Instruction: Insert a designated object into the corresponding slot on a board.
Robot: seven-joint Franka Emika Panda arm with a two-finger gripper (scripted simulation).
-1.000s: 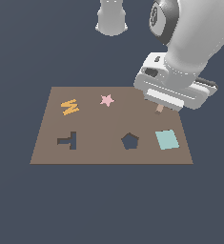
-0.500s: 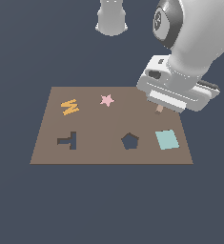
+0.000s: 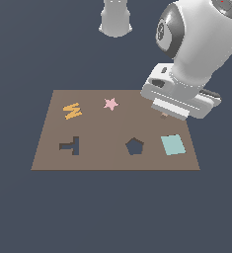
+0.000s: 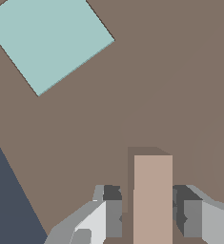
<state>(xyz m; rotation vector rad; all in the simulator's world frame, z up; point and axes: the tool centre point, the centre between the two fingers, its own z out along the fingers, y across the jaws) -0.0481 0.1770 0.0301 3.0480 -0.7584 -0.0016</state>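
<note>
T-piece (image 4: 153, 198) sits between the jaws on the board (image 3: 102, 128); slot (image 3: 71, 146) empty.

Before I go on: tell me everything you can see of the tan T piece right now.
The tan T piece shows mainly in the wrist view: a flat, matte, pale tan bar, lighter than the brown board under it, standing between the two fingers of the tool. Only one straight limb is visible; the rest is hidden. Whether the fingers touch it cannot be told. In the exterior view only a sliver shows beneath the tool, near the teal square.
</note>
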